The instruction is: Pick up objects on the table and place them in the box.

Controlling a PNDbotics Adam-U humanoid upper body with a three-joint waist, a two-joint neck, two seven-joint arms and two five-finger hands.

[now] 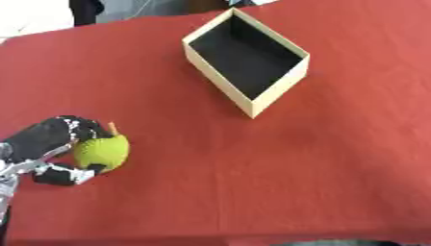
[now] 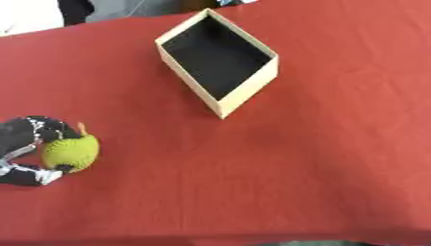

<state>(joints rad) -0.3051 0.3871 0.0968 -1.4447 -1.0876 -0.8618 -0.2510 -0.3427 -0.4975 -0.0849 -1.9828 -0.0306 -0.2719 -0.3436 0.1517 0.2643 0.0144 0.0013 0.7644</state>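
Surface: a red-covered surface [image 1: 336, 158] is seen filling the view, bare across its middle and right.
Box: a pale, open-topped box [image 1: 278, 91] with a dark interior is set at the far centre, turned so that a corner points toward the robot; nothing can be made out inside it.
Left hand: the left hand [image 1: 52, 144] is found at the near left, fingers curled over the top of the fruit and the thumb tucked under its near side, so the fruit is gripped.
Fruit: a yellow-green, bumpy fruit [image 1: 103, 150] with a small orange stem pointing up and away is held just right of the palm, low at the surface; whether it has been lifted clear cannot be told.
Right hand: not seen in either view.
Key relation: the box is placed well apart from the fruit, up and to the right of the left hand. The box's long axis is run from far left to near right, so its near-left wall is presented to the hand, and that wall would probably have to be cleared before a release.
Progress: the pick looks made; placing is judged not yet done.
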